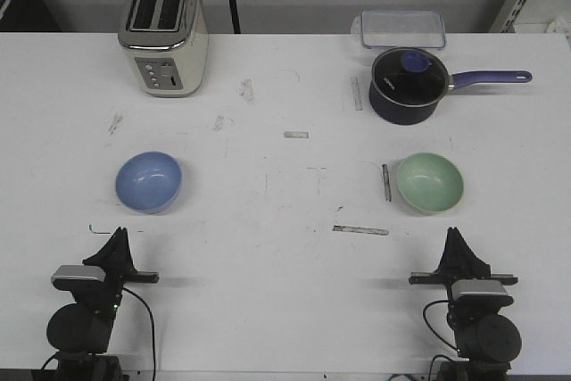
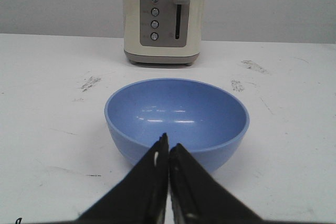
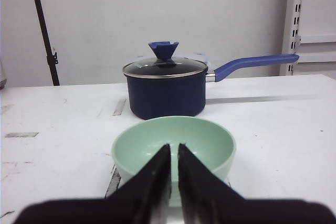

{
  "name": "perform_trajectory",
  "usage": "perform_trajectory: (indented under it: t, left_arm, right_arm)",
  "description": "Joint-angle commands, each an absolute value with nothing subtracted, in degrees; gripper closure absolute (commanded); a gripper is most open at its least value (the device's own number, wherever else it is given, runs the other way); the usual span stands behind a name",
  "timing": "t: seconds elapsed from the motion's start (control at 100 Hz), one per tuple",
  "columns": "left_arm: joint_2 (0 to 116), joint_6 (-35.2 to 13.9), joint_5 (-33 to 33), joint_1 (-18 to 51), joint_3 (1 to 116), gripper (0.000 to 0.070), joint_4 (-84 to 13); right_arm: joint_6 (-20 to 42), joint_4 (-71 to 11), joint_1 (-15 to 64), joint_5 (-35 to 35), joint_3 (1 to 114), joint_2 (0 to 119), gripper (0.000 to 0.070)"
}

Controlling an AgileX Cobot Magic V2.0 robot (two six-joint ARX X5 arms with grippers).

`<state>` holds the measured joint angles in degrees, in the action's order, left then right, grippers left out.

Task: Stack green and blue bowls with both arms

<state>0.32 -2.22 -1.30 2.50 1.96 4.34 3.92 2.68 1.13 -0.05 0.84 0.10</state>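
Note:
The blue bowl (image 1: pixel 148 181) sits upright and empty on the white table at the left; it fills the middle of the left wrist view (image 2: pixel 177 119). The green bowl (image 1: pixel 430 182) sits upright and empty at the right; it also shows in the right wrist view (image 3: pixel 174 145). My left gripper (image 1: pixel 118 236) (image 2: pixel 169 142) is shut and empty, low near the table's front edge, a little short of the blue bowl. My right gripper (image 1: pixel 455 234) (image 3: pixel 174 147) is shut with a thin slit between its jaws, empty, a little short of the green bowl.
A cream toaster (image 1: pixel 164 32) stands at the back left. A dark navy saucepan (image 1: pixel 409 85) with a glass lid and a long handle stands behind the green bowl. A clear plastic lid (image 1: pixel 403 29) lies at the back edge. Tape strips (image 1: pixel 360 230) mark the table.

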Motion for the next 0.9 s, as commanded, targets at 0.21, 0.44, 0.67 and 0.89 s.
perform_trajectory:
  t: [0.21, 0.44, 0.67, 0.89]
  left_arm:
    - [0.3, -1.7, -1.3, 2.5, 0.7, 0.0699, 5.3]
    - [0.3, -1.7, -1.3, 2.5, 0.7, 0.0698, 5.3]
    - [0.3, -1.7, -1.3, 2.5, 0.7, 0.0698, 5.3]
    - [0.3, -1.7, -1.3, 2.5, 0.7, 0.0699, 5.2]
  right_arm:
    - [4.4, 3.5, 1.2, -0.1, 0.7, 0.1, 0.0685]
    - [4.4, 3.7, 1.2, 0.0, 0.8, 0.1, 0.0687]
    - [1.9, 2.0, 1.2, 0.0, 3.3, 0.7, 0.069]
    - [-0.3, -3.2, 1.2, 0.0, 10.6, 8.0, 0.069]
